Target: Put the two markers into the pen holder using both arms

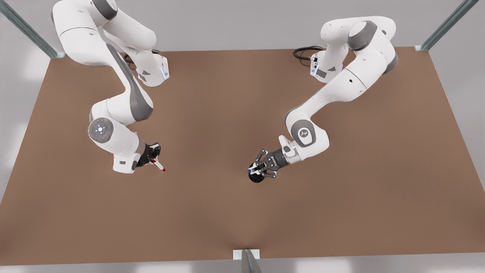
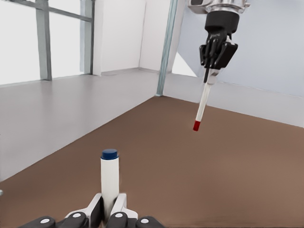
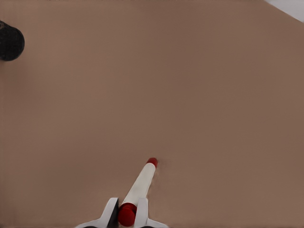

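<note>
Brown table (image 1: 235,212) carried the whole setup. I logged both markers already off the surface, one per arm. The left gripper (image 1: 254,168), on the front view's right, had its fingers (image 2: 95,209) clamped on the blue-capped marker (image 2: 109,183); its wrist view showed the barrel pinched low with the blue cap pointing away from the wrist. In the front view this gripper hung directly over the pen holder (image 1: 257,177), the marker lying closer to level than upright, so I could not tell whether its tip had entered the cup. The right gripper (image 1: 153,157), on the front view's left, had its fingers (image 3: 110,213) closed on the red-capped marker (image 3: 138,189), red end angled down toward the table but apart from it, well away from the holder, which sat at the far edge of its wrist view. Step in hand, as I judged it: dropping the blue marker in. To do it well I would tip the wrist until the barrel stood near vertical, centre the lower end over the cup mouth, lower before releasing, and keep the right arm waiting clear until the left had gone.
</note>
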{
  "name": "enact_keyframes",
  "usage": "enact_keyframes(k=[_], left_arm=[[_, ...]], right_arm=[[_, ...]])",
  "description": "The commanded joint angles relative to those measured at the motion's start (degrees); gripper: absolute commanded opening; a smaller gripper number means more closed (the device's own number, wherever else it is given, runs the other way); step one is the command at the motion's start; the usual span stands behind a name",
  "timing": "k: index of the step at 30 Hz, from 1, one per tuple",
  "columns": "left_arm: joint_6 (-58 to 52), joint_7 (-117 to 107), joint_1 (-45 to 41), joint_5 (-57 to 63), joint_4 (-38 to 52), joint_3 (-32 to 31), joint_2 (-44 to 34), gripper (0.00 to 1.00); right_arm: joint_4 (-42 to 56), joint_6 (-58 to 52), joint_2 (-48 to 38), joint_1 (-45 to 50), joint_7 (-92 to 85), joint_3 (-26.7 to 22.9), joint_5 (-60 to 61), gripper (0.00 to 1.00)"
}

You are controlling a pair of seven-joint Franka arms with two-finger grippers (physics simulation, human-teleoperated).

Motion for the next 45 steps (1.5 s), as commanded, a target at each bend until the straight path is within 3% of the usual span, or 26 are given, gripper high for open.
enact_keyframes(k=[1,4,7,8,9,14,17,19,20,21,24,27,28,31,37,38,40,41,43,44,45], left_arm=[[-1.61,44.72,1.14,-1.92,-0.28,0.04,1.34,0.21],[-1.87,44.81,1.49,-3.58,-1.77,-0.05,1.25,0.21],[-1.78,44.81,0.87,-6.66,-2.21,-0.14,0.9,0.21],[-1.87,44.81,0.87,-6.75,-2.3,-0.14,0.9,0.31],[-1.87,44.81,0.7,-6.84,-2.3,-0.14,0.9,1.0],[-1.87,44.37,1.75,-6.93,-4.4,-0.4,-1.29,1.0],[-6.79,39.36,16.07,-1.83,-14.78,-2.51,-8.85,1.0],[-9.52,37.87,22.93,6.86,-16.8,-2.34,-10.34,1.0],[-11.09,30.84,25.74,19.15,-16.45,-1.9,-10.79,1.0],[-18.38,8.47,27.85,42.25,-11.72,0.04,-11.4,1.0],[-36.39,-35.81,28.82,81.0,3.48,2.24,-12.19,1.0],[-49.15,-87.05,28.56,100.88,8.68,2.06,-13.42,1.0],[-50.47,-101.34,28.47,104.6,12.99,1.27,-14.39,1.0],[-55.92,-132.1,28.56,105.05,13.26,1.18,-18.79,1.0],[-58.65,-150.75,27.24,108.39,15.02,2.32,-18.69,1.0],[-59.09,-150.57,23.38,107.25,15.02,7.23,-20.89,1.0],[-64.01,-138.27,1.15,90.64,13.44,34.12,-30.47,1.0],[-63.92,-138.18,-4.31,89.05,11.5,39.23,-31.97,1.0],[-62.96,-137.92,-4.31,89.31,11.94,39.76,-30.74,1.0],[-61.47,-137.92,-3.96,89.49,11.94,39.76,-29.95,1.0],[-58.92,-137.83,-3.96,89.75,12.2,39.85,-28.37,1.0]], right_arm=[[0.02,-3.29,-0.3,-0.04,31.06,2.64,-1.63,0.21],[0.11,-3.38,-0.13,0.92,38.17,5.98,-4.07,0.21],[4.15,-3.2,2.15,4.61,43.62,5.81,-5.75,0.21],[5.2,-3.29,3.12,6.45,45.55,5.81,-7.42,0.21],[7.31,-3.38,4.53,9.79,50.64,5.46,-8.74,0.21],[10.57,-2.94,8.22,17.1,61.12,5.1,-9.62,0.21],[12.85,-2.59,9.71,21.84,66.48,4.93,-9.71,0.21],[18.3,-3.03,13.05,23.86,67.98,4.84,-10.85,0.21],[21.28,-3.11,14.46,26.32,67.98,3.0,-10.85,0.21],[26.29,-3.11,16.13,30.71,67.98,-0.95,-10.85,0.21],[33.77,-2.68,19.65,37.57,68.06,-5.53,-10.77,0.21],[39.48,-1.71,23.16,44.16,72.28,-9.57,-10.77,0.21],[40.71,-1.27,24.13,44.96,72.99,-9.66,-10.77,0.21],[40.63,1.81,25.36,45.84,73.51,-10.63,-10.77,0.21],[40.45,6.99,28.26,47.51,73.43,-12.56,-10.85,0.21],[40.36,7.17,28.35,47.51,73.51,-12.56,-10.85,0.21],[40.36,7.61,28.7,48.56,73.6,-13.27,-10.85,0.21],[40.19,8.31,28.79,49.27,73.6,-13.88,-10.85,0.21],[40.19,8.31,28.96,49.53,73.6,-14.23,-10.85,0.21],[40.19,8.31,28.96,49.53,73.51,-14.23,-10.85,0.31],[40.01,8.31,28.96,49.53,73.6,-14.32,-10.85,0.78]])
